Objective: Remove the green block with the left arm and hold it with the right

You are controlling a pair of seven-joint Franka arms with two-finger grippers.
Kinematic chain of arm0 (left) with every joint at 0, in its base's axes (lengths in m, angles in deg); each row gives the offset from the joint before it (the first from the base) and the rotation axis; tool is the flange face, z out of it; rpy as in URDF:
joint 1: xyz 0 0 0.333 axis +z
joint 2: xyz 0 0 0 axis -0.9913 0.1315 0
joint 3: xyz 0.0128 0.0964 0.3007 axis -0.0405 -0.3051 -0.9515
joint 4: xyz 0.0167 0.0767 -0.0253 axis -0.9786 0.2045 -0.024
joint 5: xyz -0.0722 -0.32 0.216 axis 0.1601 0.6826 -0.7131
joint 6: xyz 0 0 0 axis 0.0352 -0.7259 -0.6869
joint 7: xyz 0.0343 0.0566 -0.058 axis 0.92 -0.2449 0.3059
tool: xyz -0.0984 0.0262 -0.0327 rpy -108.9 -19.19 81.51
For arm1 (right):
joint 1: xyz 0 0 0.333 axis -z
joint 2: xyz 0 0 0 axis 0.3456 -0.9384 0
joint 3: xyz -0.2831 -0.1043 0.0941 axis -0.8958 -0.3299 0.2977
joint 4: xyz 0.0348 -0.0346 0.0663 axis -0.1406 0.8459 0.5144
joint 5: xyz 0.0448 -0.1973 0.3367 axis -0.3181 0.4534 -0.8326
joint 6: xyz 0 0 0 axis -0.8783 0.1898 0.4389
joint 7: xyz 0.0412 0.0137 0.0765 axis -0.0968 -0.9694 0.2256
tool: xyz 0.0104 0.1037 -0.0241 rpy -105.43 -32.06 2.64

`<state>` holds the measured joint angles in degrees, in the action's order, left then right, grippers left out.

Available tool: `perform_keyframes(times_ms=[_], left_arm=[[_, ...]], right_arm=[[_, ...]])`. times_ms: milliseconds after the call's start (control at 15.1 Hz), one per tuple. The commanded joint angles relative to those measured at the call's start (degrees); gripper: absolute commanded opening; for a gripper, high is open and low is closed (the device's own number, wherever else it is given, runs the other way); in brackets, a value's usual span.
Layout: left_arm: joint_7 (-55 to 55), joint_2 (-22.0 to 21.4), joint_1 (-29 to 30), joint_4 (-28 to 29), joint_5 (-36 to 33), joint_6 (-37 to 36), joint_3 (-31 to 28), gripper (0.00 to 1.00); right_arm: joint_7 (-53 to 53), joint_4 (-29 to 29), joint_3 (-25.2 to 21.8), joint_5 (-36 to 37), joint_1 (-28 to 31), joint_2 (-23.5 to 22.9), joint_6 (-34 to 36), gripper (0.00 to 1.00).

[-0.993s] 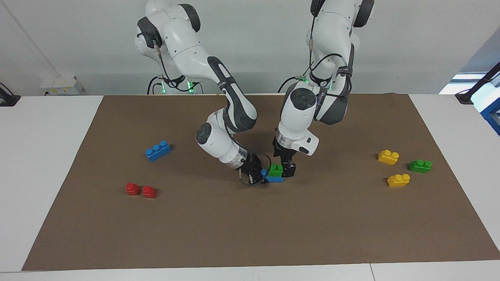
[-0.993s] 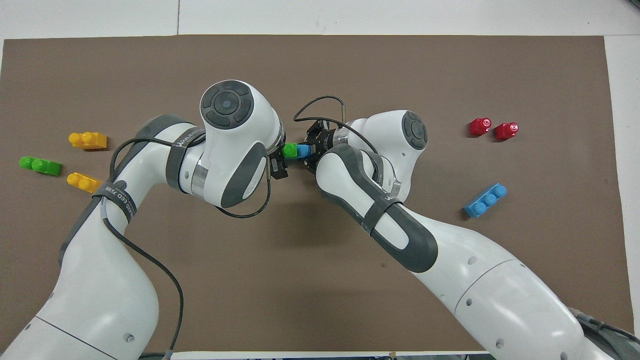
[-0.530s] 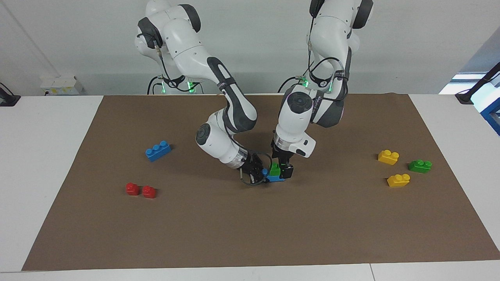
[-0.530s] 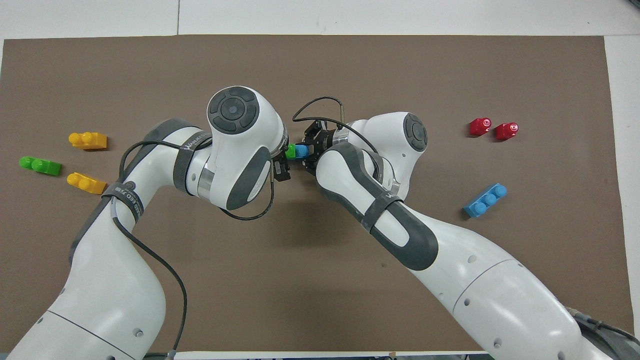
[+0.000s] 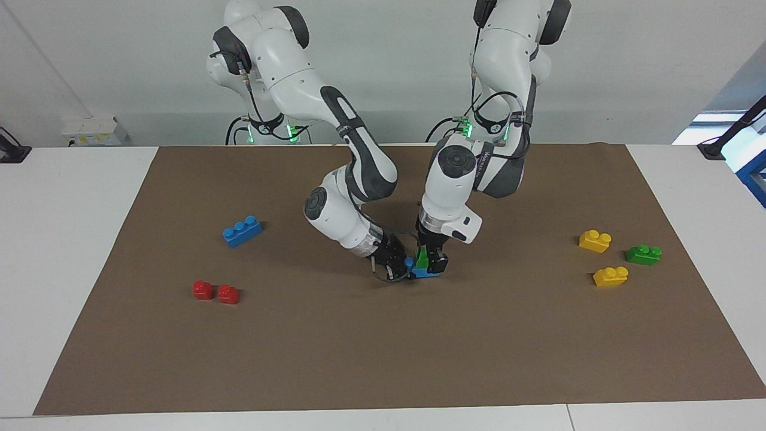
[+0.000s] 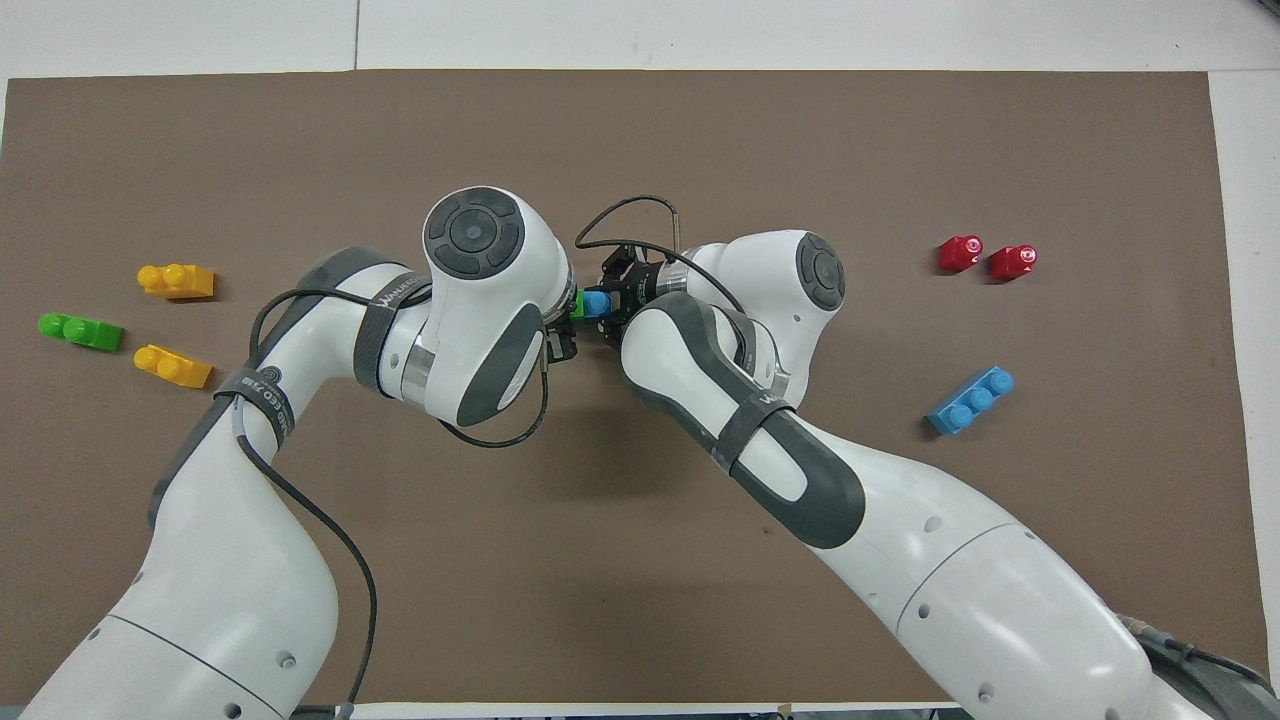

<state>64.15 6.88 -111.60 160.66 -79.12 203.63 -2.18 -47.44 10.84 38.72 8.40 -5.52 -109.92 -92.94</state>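
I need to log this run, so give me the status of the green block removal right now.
Done: the right gripper is shut on the blue brick at the mat's middle, bracing it. In hand: the left gripper is down around the green block, which sits on that blue brick; whether its grip is firm I cannot tell. Left: pulling the green block off.

We see the left gripper [image 5: 429, 258] has come down around the green block [image 5: 422, 257], which was clear of its fingers a second ago; block and blue brick [image 5: 423, 272] now tilt slightly.
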Motion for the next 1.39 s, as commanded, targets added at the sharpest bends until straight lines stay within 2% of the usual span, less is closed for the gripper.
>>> perform_keyframes(times_ms=[0, 66, 132, 596, 1325], left_arm=[[0.69, -0.37, -0.99, 0.76, -0.86, 0.49, -0.79, 0.16], [0.6, -0.37, -0.99, 0.59, -0.86, 0.31, -0.79, 0.02], [0.6, -0.37, -0.9, 0.32, -0.86, -0.12, -0.79, 0.0], [-0.45, -1.42, -0.29, -0.64, -0.95, -2.75, -0.79, 0.0], [-4.04, -11.0, 0.86, -0.73, -0.42, -12.77, -0.79, 0.0]], right_arm=[[1.79, -0.95, 0.03, -2.14, -0.45, -0.81, -1.17, 0.0], [1.79, -0.95, 0.03, -2.14, -0.45, -0.81, -1.17, 0.0], [1.79, -0.95, 0.03, -2.14, -0.45, -0.81, -1.17, 0.0], [1.79, -0.95, 0.03, -2.14, -0.45, -0.81, -1.17, 0.0], [1.79, -0.95, 0.03, -2.14, -0.45, -0.81, -1.17, 0.0]])
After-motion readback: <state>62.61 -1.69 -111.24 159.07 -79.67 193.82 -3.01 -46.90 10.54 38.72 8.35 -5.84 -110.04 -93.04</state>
